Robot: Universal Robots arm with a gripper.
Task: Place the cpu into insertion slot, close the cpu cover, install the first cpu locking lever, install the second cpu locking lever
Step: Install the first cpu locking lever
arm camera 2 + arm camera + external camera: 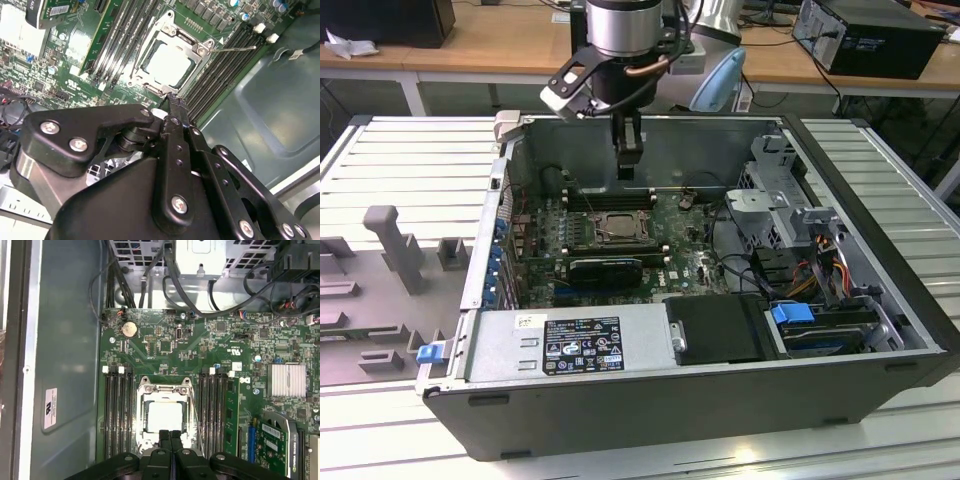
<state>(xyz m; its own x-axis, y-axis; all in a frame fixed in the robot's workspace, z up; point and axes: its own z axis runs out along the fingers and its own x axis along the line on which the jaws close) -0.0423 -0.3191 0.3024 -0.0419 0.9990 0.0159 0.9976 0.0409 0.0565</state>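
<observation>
A slatted metal table point(380, 150) is carrying an open computer case point(720, 400), which is lying on its side with its inside facing up. A green circuit board point(200, 345) is covering the floor of the case. The gripper point(629, 165) is hanging down into the case near its far wall in the exterior view, above the board and just beyond the socket. In both wrist views its two black fingers point(164, 437) are pressing flat against each other with nothing between them, so the gripper point(170, 435) is carrying nothing, and its tips are hovering over one edge of the socket. Rows of long black memory slots point(117, 410) are flanking the insertion slot point(140, 412) on two sides. The cpu cover point(165, 389) is lying down flat over the slot as a silvery frame. The cpu point(165, 417) is sitting inside the slot, its pale top showing through the cover's cut-out. A thin wire lever point(234, 48) is reaching out from one corner of the socket across the memory slots; whether it is latched I cannot tell
</observation>
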